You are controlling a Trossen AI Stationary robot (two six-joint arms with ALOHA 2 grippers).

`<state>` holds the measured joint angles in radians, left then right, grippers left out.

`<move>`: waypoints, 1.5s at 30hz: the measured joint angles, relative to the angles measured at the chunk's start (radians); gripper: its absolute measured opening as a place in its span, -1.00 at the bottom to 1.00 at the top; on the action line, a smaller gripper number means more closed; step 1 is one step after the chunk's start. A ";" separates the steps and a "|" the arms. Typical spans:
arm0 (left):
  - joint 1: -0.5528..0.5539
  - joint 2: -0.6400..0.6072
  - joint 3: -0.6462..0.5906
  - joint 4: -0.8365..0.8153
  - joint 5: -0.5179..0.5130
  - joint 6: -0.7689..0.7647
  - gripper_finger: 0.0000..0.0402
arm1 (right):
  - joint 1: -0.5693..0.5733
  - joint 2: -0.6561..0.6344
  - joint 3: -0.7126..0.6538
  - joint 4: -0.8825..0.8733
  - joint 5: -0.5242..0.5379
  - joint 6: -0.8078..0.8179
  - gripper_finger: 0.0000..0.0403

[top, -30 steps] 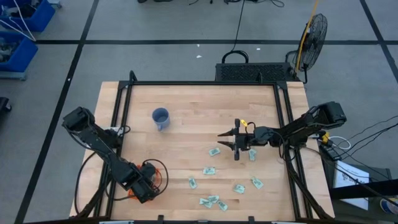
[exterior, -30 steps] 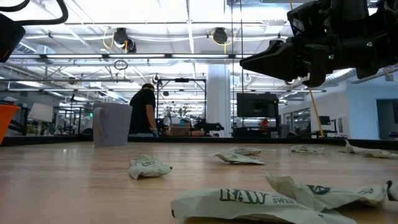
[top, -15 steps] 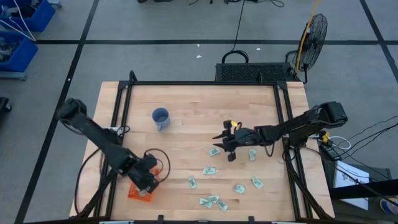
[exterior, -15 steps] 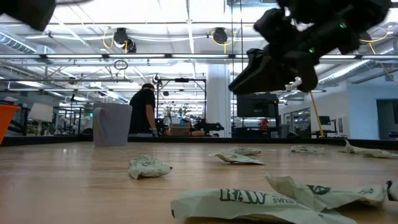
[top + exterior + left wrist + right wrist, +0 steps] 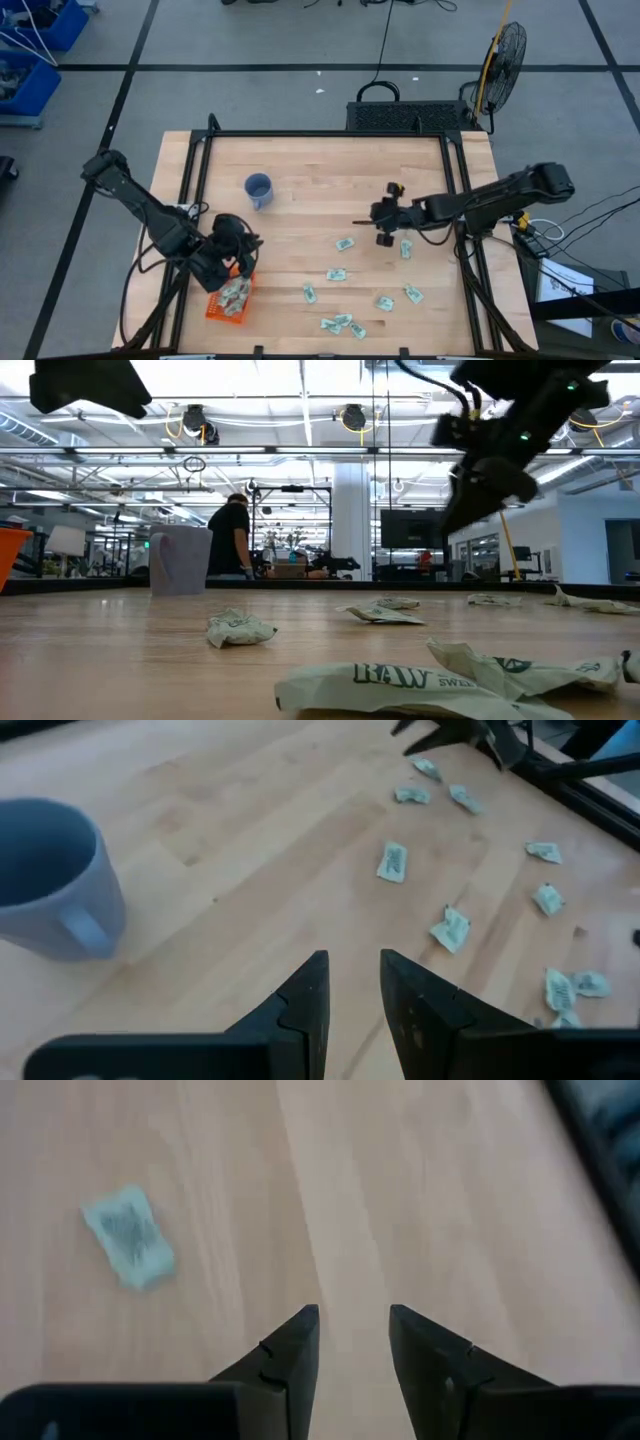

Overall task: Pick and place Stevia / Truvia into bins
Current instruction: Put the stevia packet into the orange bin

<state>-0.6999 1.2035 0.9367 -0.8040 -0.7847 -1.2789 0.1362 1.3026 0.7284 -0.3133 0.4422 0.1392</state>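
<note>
1. The Stevia sachets (image 5: pixel 344 244) are scattered right of the orange basket (image 5: pixel 229 301), with several already inside; expect them light, thin and crumpling, so pinch across a raised fold.
2. You can read "RAW" on the nearest sachet (image 5: pixel 400 682).
3. Your right gripper (image 5: pixel 352 1332) hovers narrowly open, holding nothing, far right of the basket.
4. Your left gripper (image 5: pixel 350 982), narrowly open and empty, sits above the basket, facing the blue cup (image 5: pixel 48 880).

Bright lights hang from the ceiling (image 5: pixel 300 400) and shine white. The table (image 5: pixel 320 180) is evenly lit with soft shadows. The packet (image 5: pixel 128 1238) looks blurry.
</note>
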 joint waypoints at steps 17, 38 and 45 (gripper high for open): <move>0.065 0.000 0.000 -0.002 -0.006 0.149 -0.52 | 0.115 0.003 -0.013 -0.414 0.001 0.602 -0.42; 0.065 0.001 0.000 -0.003 -0.001 0.149 -0.52 | 0.128 0.001 -0.171 -0.402 -0.047 0.790 -0.43; 0.064 0.001 0.000 -0.003 0.000 0.149 -0.52 | 0.128 0.000 -0.201 -0.354 -0.047 0.750 -0.66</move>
<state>-0.6361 1.2041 0.9367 -0.8070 -0.7845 -1.1297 0.2642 1.3028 0.5270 -0.6673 0.3948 0.8894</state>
